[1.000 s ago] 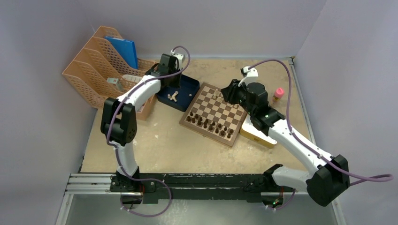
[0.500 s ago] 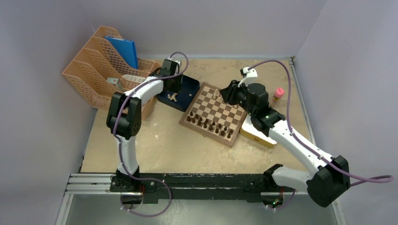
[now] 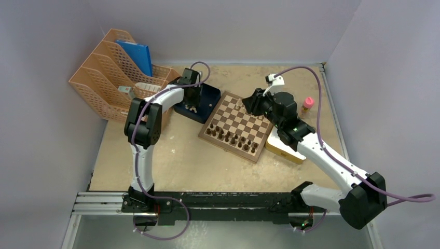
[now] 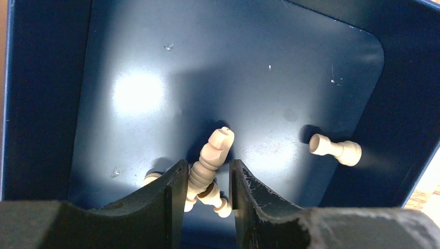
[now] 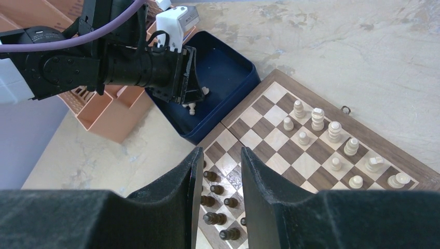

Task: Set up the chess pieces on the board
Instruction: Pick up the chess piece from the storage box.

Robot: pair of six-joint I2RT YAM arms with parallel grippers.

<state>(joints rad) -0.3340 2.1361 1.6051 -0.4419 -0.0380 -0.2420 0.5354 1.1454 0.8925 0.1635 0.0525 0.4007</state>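
My left gripper (image 4: 206, 168) is down inside the dark blue tray (image 4: 233, 67). Its jaws stand open on either side of a tall beige chess piece (image 4: 212, 155) that leans on the left finger. A gap shows at the right finger. A smaller beige piece (image 4: 219, 201) lies crossed under it, and another (image 4: 336, 149) lies to the right. From above, the left gripper (image 3: 193, 104) only partly hides these pieces. My right gripper (image 5: 218, 155) hovers open and empty over the board (image 5: 283, 140). Several beige pieces (image 5: 316, 119) stand along the far edge of the board (image 3: 236, 120).
Dark brown pieces (image 3: 231, 137) fill the board's near rows. Orange file racks (image 3: 119, 72) stand left of the tray (image 3: 210, 98). A yellow-rimmed tin (image 3: 283, 150) lies under the right arm, and a small pink-capped bottle (image 3: 308, 104) stands behind it. Walls close in the back and sides.
The left arm's elbow has swung right and forward while its gripper sank into the tray and its jaws came apart around the beige pieces. The right arm has stayed still.
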